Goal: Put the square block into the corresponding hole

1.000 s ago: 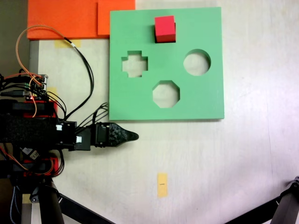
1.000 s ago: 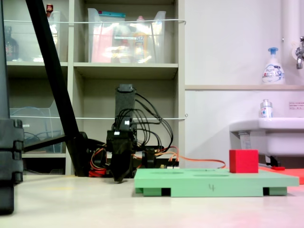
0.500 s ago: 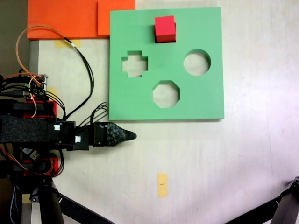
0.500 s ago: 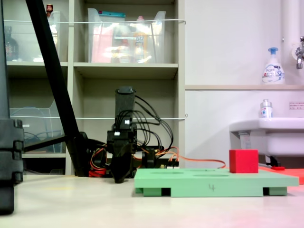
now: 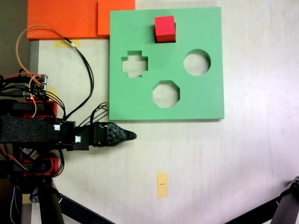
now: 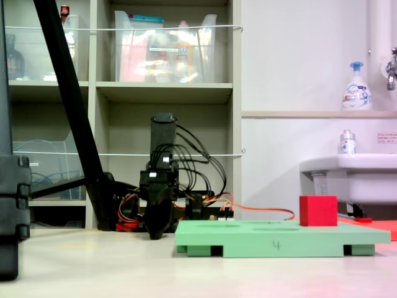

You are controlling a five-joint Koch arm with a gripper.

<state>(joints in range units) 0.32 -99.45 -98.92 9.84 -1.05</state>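
The square block [image 5: 165,29] is seen in the corresponding hole [image 5: 174,38] at the board's [image 5: 205,93] 12 o'clock edge. The pincer [image 5: 132,136] is kept empty near the board's 7 o'clock corner; whether it is open or closed cannot be told.

The block [image 5: 165,28] is a small bright red foam cube, upright and square to the board's edges. It sits in the upper middle of the top-down fixed view, near the far edge of the flat green board [image 5: 196,100]. A dark sliver of the hole [image 5: 174,31] shows along its right side and below it, so the cube stands in the square cutout. In the low side-on fixed view the block [image 6: 318,210] rises well above the board's top face [image 6: 282,234], at right of frame.
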